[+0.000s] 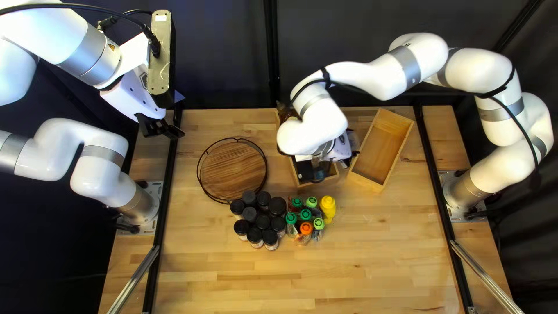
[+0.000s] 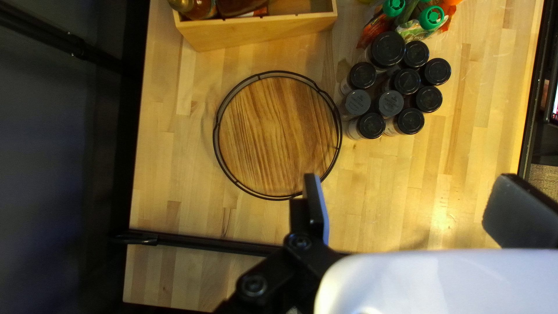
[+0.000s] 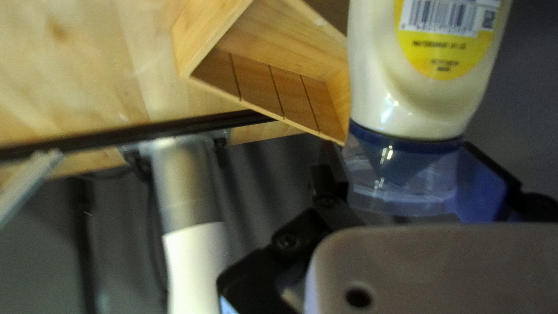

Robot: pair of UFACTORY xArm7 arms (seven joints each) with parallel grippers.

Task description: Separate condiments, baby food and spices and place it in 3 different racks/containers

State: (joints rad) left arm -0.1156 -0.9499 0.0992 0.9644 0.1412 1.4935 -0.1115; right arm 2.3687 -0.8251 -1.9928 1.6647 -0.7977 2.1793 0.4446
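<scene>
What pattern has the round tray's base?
The base has streaky brown wood grain, best seen in the left wrist view.

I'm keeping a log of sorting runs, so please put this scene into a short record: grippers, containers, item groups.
left gripper: open, holding nothing
right gripper: shut on the capped end of a pale squeeze bottle
round tray: wooden, wire-rimmed, nothing in it
middle box: wooden, bottles inside, partly hidden under right arm in the top left view
right-hand box: wooden, set at an angle
jars: black-lidded, clustered near the tray
pouches: green and orange caps, beside the jars
yellow bottle: beside the pouches
</scene>
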